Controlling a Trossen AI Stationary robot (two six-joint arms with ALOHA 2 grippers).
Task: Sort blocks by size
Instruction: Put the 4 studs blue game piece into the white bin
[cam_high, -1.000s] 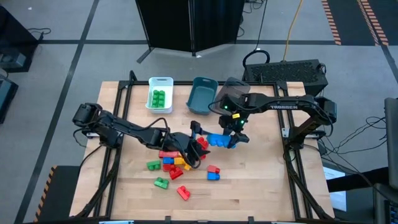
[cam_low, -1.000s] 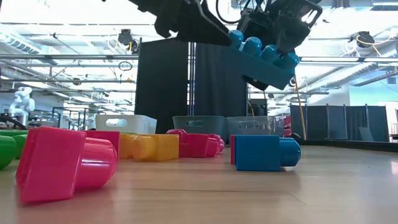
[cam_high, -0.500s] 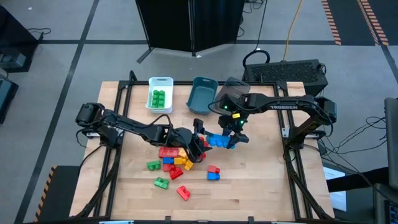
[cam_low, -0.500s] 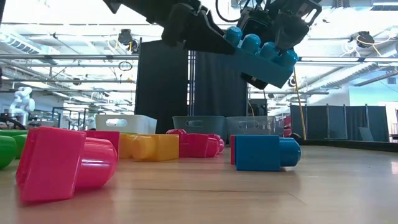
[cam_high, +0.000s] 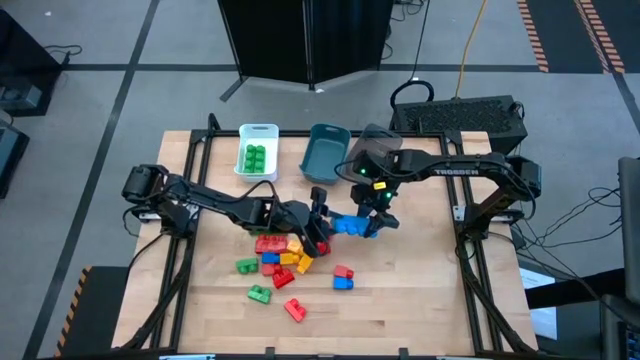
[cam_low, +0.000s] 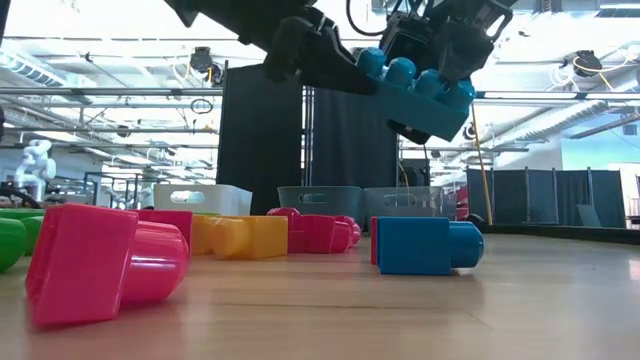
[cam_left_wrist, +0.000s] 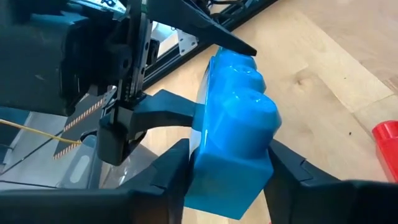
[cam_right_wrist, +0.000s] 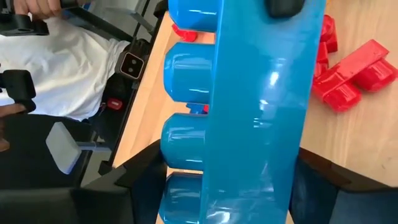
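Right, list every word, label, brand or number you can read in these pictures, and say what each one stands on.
"TROSSEN": white letters along the right arm's forearm in the high view, small but legible.
Small badge on a strap by the person's white shirt in the right wrist view: too blurred to read.
Long blue block, the other blocks and the white bin: no print visible.
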